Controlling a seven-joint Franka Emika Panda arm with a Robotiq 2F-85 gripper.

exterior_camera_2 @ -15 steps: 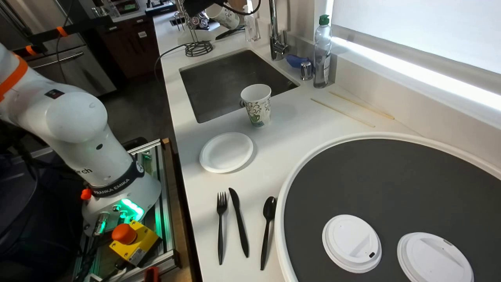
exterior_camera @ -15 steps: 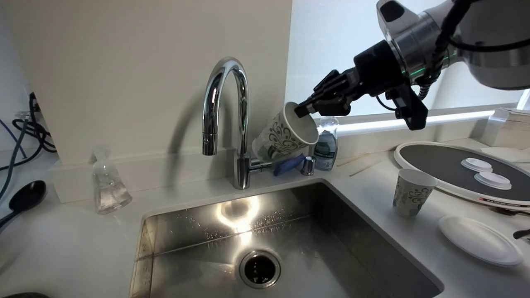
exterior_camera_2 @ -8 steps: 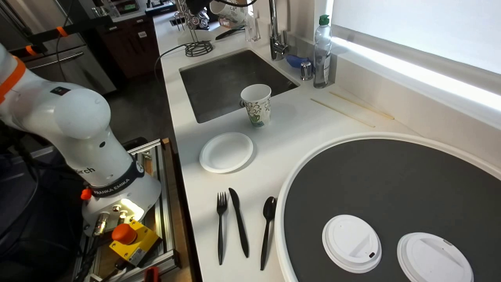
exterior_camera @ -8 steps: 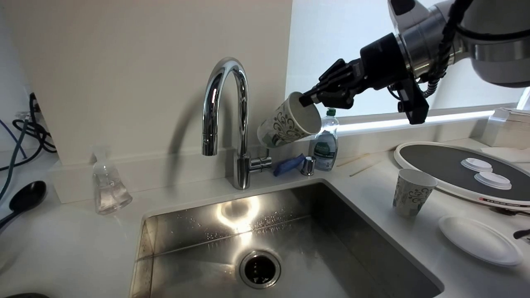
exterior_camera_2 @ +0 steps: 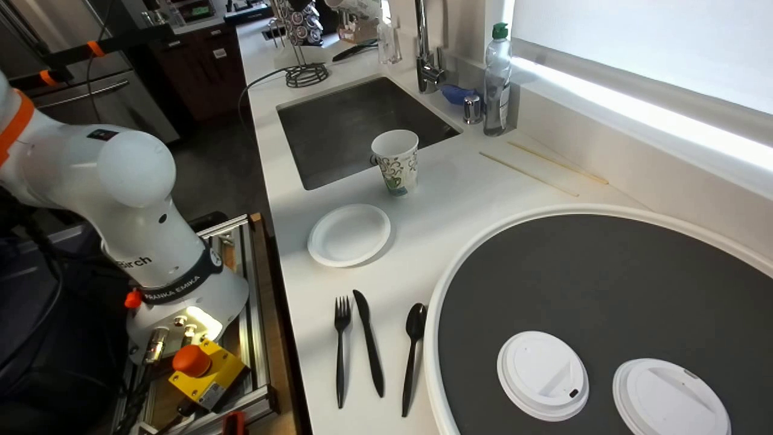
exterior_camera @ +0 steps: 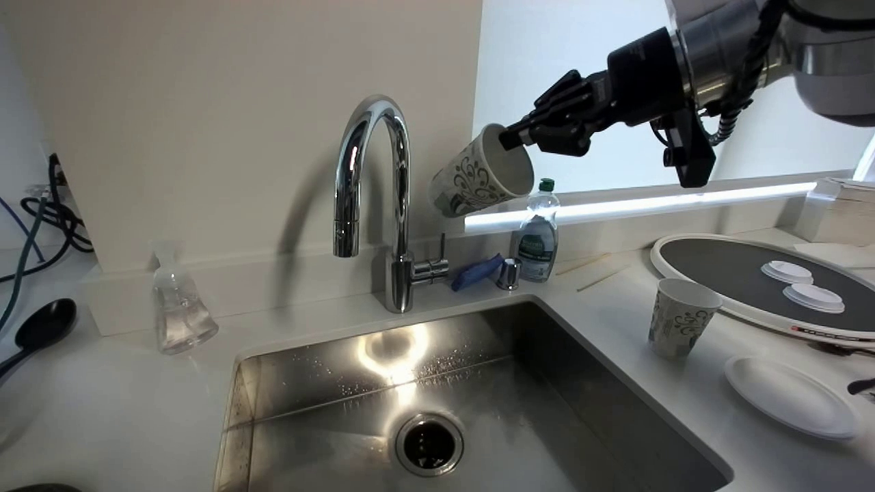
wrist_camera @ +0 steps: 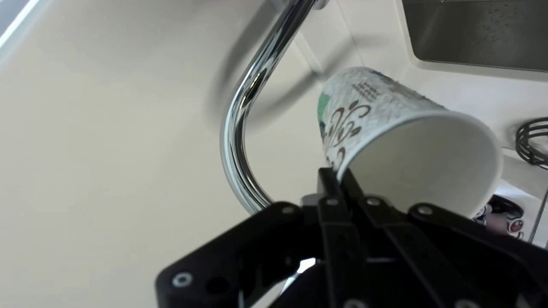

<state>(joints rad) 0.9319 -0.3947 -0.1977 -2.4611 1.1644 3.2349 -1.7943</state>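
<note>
One paper cup (exterior_camera: pixel 472 179) hangs tilted in the air near the tap (exterior_camera: pixel 398 205) in an exterior view, its mouth turned toward the pincer (exterior_camera: pixel 509 137), whose tips grip the rim; the tip outside the cup is hidden there, and the inner bottom of the cup cannot be made out. The arm (exterior_camera: pixel 718 51) runs off at the upper right, a black spoon (exterior_camera: pixel 48 326) has its handle cut off by the left edge, and the top of a clear bottle (exterior_camera: pixel 179 311) fades into the wall (exterior_camera: pixel 239 123) behind it. In an exterior view, only a strip of the same paper cup (exterior_camera_2: pixel 356 6) shows at the top edge, so the pincer's hold cannot be read from there; a standing cup (exterior_camera_2: pixel 398 163) on the desk (exterior_camera_2: pixel 447 205) covers part of the sink (exterior_camera_2: pixel 344 127), and a round board (exterior_camera_2: pixel 604 272) and a white lid (exterior_camera_2: pixel 670 396) on it are cut off by the frame. In the wrist view the hold is plain: the fingers (wrist_camera: pixel 329 184) are clenched, nearly together, with the paper cup's rim pinched between them. The pincer hides part of the tap, the sink is cut off at the upper right, a wire stand (wrist_camera: pixel 533 141) is cut by the right edge, and small things (wrist_camera: pixel 507 205) beyond the cup are too blurred to name.
</note>
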